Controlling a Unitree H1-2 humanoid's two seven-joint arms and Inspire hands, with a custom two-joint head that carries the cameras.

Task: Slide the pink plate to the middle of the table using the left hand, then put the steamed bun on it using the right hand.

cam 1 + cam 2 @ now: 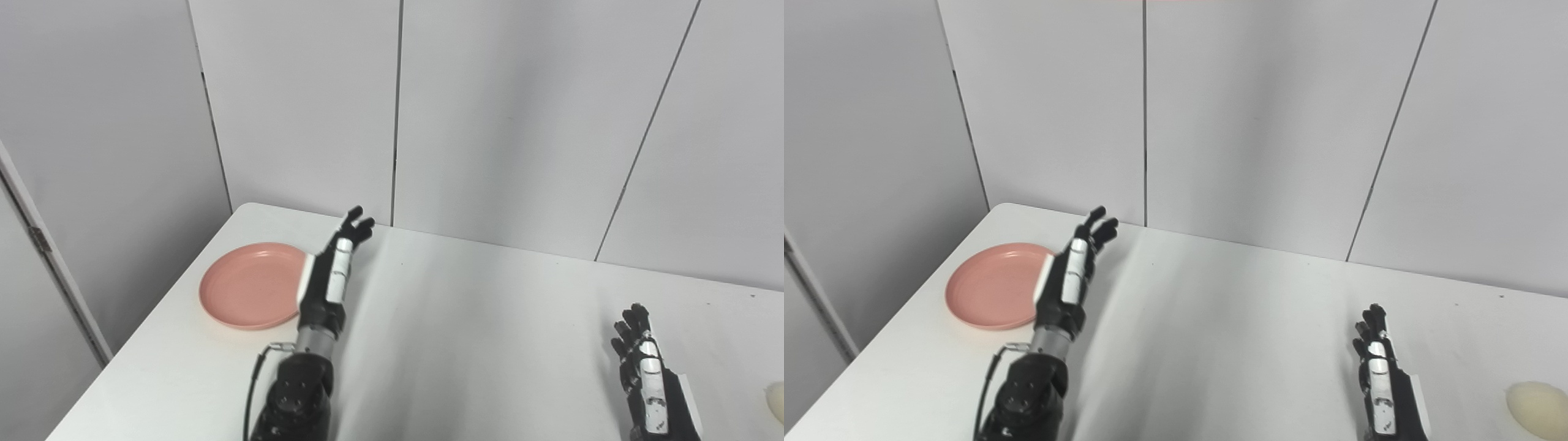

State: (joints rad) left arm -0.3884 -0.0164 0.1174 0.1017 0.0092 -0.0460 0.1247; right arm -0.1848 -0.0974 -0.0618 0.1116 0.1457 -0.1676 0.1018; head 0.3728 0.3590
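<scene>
Plate (254, 285) — pink, nothing on it, far left on the table (478, 318). Left hand (331, 269) just right of the plate, overlapping its right rim in view, fingers extended and apart, holding nothing. Bun (1538, 401) — pale, near right edge. Right hand (1381, 373) left of the bun, apart from it, fingers spread, unladen.
</scene>
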